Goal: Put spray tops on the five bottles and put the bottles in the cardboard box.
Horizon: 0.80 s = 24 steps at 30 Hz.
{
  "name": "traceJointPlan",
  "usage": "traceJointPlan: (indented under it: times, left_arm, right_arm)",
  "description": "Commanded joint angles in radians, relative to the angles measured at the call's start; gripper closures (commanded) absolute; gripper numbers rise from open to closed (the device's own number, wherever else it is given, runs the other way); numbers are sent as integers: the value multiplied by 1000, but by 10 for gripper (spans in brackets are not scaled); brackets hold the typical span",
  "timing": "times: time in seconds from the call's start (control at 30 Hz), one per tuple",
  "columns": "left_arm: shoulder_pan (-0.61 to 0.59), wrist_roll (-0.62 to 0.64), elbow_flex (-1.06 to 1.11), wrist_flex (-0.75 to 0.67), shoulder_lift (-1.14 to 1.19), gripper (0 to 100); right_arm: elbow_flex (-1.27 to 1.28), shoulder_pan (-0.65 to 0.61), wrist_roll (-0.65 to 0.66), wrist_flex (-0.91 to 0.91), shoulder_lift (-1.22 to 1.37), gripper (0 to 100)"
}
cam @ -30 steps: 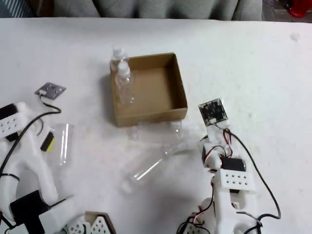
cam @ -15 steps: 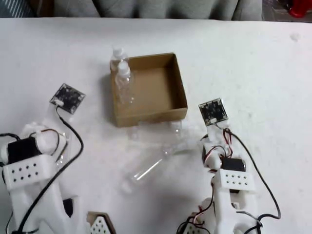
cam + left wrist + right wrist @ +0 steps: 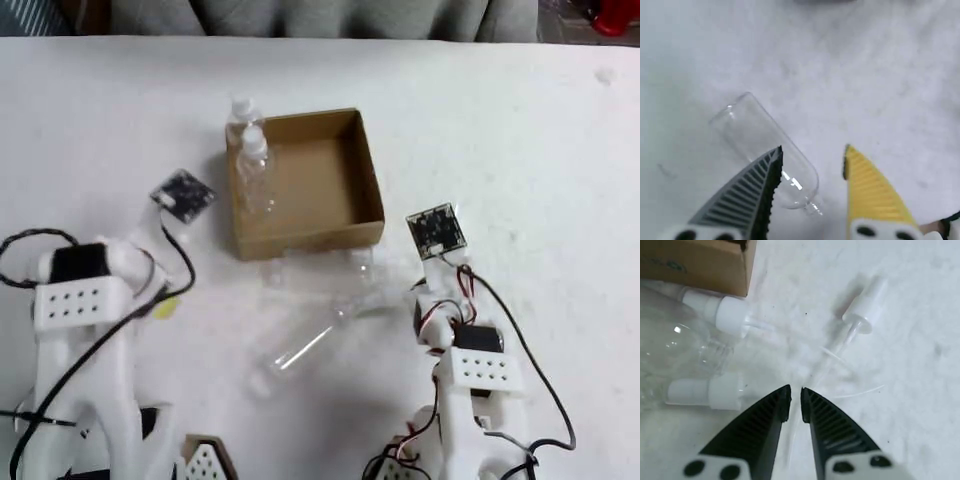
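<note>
Two ribbed left fingers [image 3: 747, 197] gape above a clear cylindrical bottle [image 3: 754, 131].

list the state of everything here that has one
cardboard box, open, upright
standing bottles, spray tops on, upright at the box's left wall
lying bottles, spray tops on, on their sides
bare bottle, no top, on its side
loose spray top, off any bottle
left gripper, fingers open above the bare bottle
right gripper, fingers shut

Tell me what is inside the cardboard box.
One clear bottle with a white spray top stands against the box's left wall. A second bottle at the back corner may be inside or behind; the wall hides its base.
</note>
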Motion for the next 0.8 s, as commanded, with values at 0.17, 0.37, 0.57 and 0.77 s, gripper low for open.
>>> traceJointPlan:
  times: [0.17, 0.37, 0.57, 0.77]
  left_arm:
    - [-317, 100, -31, -115, 12, 731]
    - [-335, 230, 172, -296, 12, 655]
    - [-363, 261, 236, -339, 2, 609]
    - [-364, 345, 34, -68, 1, 609]
  right_arm:
    - [-8, 7, 6, -16, -19, 981]
    - [-8, -10, 8, -15, -19, 981]
    - [-8, -4, 8, -12, -19, 981]
    - [-8, -8, 8, -18, -19, 981]
